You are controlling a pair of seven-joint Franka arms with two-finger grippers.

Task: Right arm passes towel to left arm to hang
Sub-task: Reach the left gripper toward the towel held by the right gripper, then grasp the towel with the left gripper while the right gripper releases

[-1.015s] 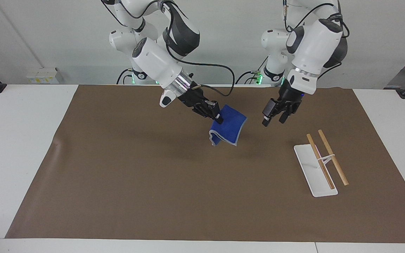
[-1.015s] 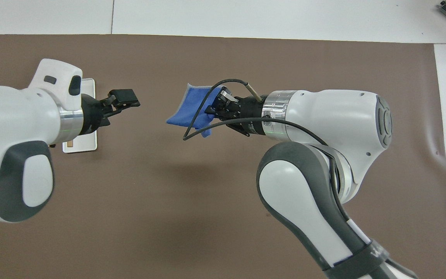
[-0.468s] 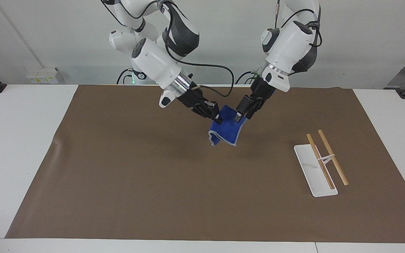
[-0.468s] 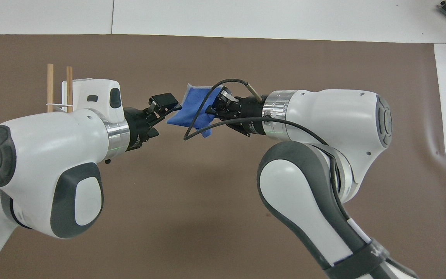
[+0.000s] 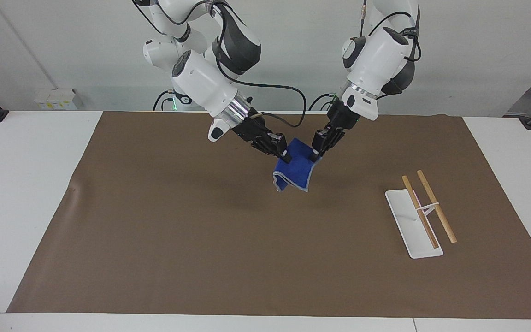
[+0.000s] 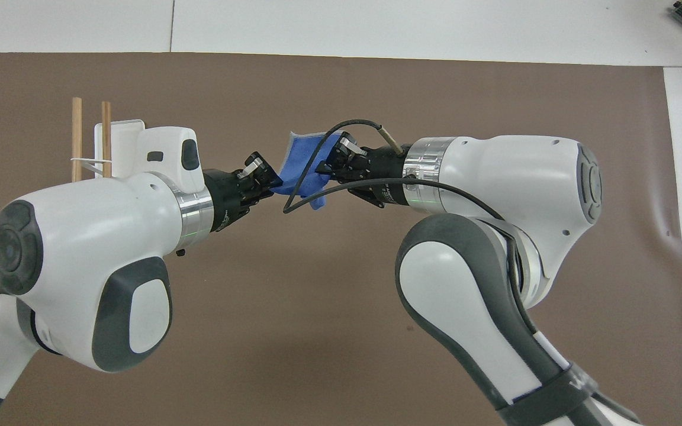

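Observation:
The blue towel (image 5: 298, 169) hangs in the air over the middle of the brown mat, held by my right gripper. My right gripper (image 5: 285, 154) is shut on the towel's upper corner toward the right arm's end. My left gripper (image 5: 315, 151) is closing on the upper corner toward the left arm's end. The towel's lower part droops, folded, above the mat. In the overhead view the towel (image 6: 298, 171) stretches between the left gripper (image 6: 267, 180) and the right gripper (image 6: 330, 168), with a black cable crossing it.
A white rack base (image 5: 412, 227) with two wooden rods (image 5: 436, 207) stands on the brown mat (image 5: 191, 240) toward the left arm's end; in the overhead view the rack (image 6: 117, 134) is partly covered by the left arm.
My left gripper swung in from beside the rack to the towel's free corner, turned at the wrist and began to close on it. The right gripper has held still with the towel.

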